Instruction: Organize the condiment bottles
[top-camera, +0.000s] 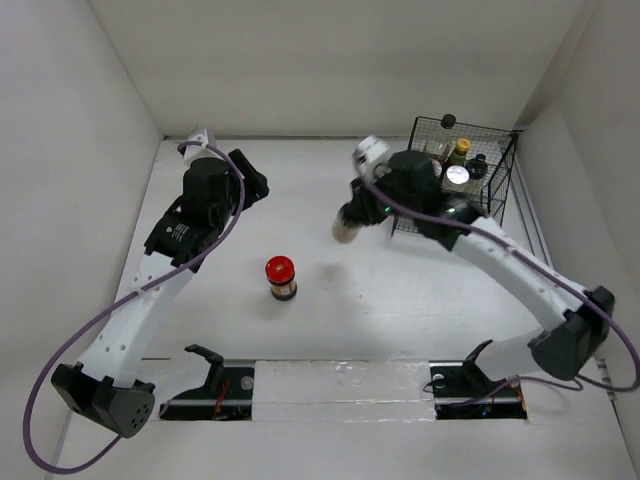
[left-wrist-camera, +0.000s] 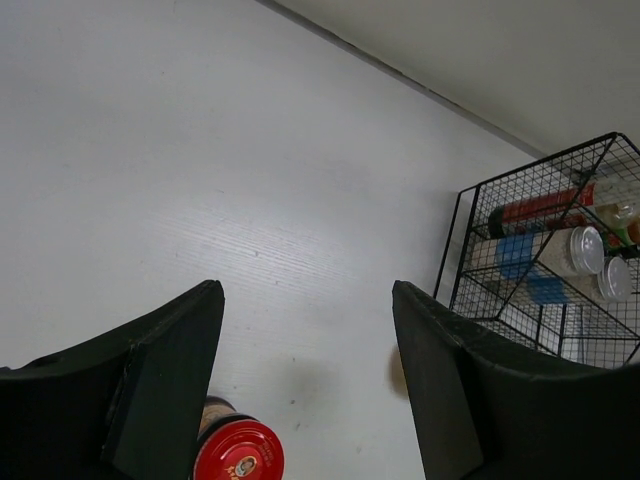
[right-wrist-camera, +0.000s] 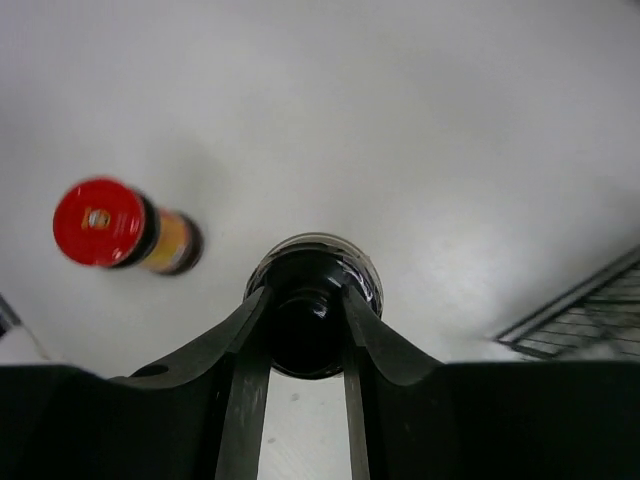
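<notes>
1. Right end effector (right-wrist-camera: 308, 298): clenched on the black cap of the black-capped jar (right-wrist-camera: 305, 340), one finger pressed against each side of the cap. From the top view this end effector (top-camera: 350, 222) sits just beside the left front corner of the black wire basket (top-camera: 500, 185), over open bench (top-camera: 400, 300). The jar shows blurred beneath it. The jar's base is clear of the bench.

2. Left end effector (left-wrist-camera: 307, 295): released, fingers spread wide, nothing between them. It hangs over the left rear part of the bench (left-wrist-camera: 200, 150), well apart from the basket (left-wrist-camera: 455, 250).

3. Red-lidded jar (top-camera: 281, 278): upright on the bench, alone, near the middle front and between the two arms. It appears at the lower edge of the left wrist view (left-wrist-camera: 238, 450) and to the left of the grasped jar in the right wrist view (right-wrist-camera: 100, 222). Neither end effector touches it.

4. Basket contents, right rear corner of the bench: two silver-topped blue-banded shakers (left-wrist-camera: 570, 252) side by side, and two tall sauce bottles (top-camera: 460, 150) behind them. A further dark cap shows there, too small to identify.
</notes>
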